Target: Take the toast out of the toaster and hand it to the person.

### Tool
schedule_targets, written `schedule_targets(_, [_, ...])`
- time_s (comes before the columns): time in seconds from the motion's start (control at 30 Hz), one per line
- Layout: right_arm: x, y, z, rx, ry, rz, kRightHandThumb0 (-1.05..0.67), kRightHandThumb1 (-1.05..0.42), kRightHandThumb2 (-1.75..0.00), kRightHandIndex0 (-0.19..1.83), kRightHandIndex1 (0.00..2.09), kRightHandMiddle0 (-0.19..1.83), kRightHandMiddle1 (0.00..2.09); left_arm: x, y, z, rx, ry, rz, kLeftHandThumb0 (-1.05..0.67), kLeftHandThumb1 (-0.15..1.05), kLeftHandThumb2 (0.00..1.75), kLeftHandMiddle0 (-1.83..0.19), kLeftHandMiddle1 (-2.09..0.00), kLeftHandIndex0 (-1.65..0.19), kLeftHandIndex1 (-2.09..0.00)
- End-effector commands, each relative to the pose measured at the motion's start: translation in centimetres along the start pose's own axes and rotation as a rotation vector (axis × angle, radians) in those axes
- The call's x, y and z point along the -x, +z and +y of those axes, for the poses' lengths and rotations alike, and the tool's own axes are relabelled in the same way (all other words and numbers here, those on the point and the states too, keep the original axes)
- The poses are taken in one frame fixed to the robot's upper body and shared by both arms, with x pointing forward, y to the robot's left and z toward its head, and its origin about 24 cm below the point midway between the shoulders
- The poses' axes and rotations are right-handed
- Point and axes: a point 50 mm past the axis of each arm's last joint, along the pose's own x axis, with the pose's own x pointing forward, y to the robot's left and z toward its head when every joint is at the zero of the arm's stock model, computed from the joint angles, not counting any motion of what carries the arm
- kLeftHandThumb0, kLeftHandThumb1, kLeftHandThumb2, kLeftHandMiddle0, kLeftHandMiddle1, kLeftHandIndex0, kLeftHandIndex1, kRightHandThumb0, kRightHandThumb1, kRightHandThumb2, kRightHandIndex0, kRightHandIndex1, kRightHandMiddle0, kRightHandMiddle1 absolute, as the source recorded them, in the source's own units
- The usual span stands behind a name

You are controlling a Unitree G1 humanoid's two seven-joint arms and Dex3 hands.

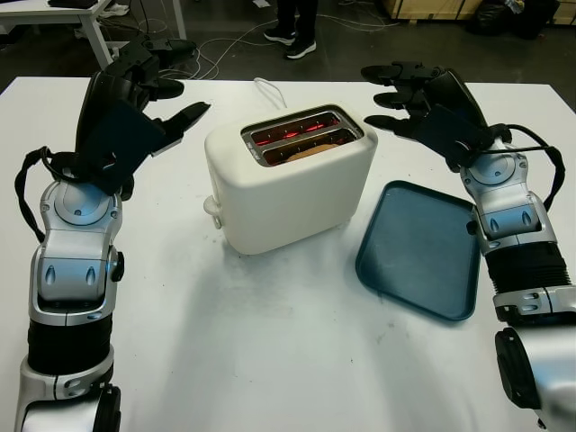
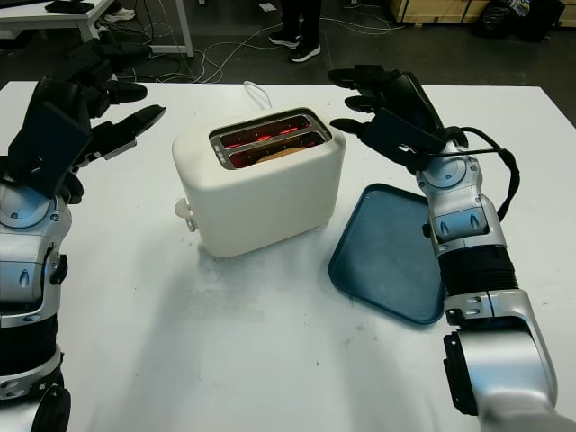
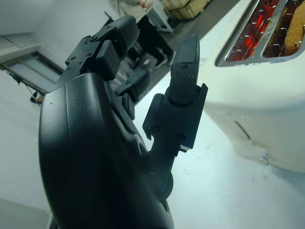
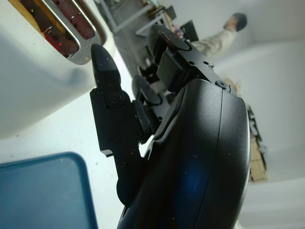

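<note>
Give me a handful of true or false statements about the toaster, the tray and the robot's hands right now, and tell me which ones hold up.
1. The toast sits in the toaster's slot nearer the robot. True.
2. The right hand already holds the toast. False: it is open, beside the toaster and above the table.
3. The blue tray lies on the robot's right side of the toaster. True.
4. The tray carries a slice of bread. False: nothing lies on it.
5. The left hand grips the toaster's lever. False: it is open, apart from the toaster on its left.
</note>
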Motion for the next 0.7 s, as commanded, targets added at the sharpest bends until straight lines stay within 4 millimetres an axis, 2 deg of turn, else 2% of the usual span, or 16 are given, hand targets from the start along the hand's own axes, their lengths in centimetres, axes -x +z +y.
schedule_targets(0.0, [0.08, 0.07, -0.23, 0.005, -0.003, -0.012, -0.34, -0.92, -0.01, 0.74, 0.01, 0.67, 0.00, -0.13, 0.43, 0.11, -0.007, 0.001, -0.018, -0.32, 0.80, 0.28, -0.13, -1.05, -0.29, -0.63])
schedule_targets(0.67, [-0.02, 0.11, -0.16, 0.019, 0.002, -0.014, -0.35, -0.92, -0.02, 0.73, 0.00, 0.67, 0.00, -0.22, 0.52, 0.16, -0.007, 0.000, -0.023, -0.31, 0.77, 0.35, -0.13, -1.08, -0.27, -0.68])
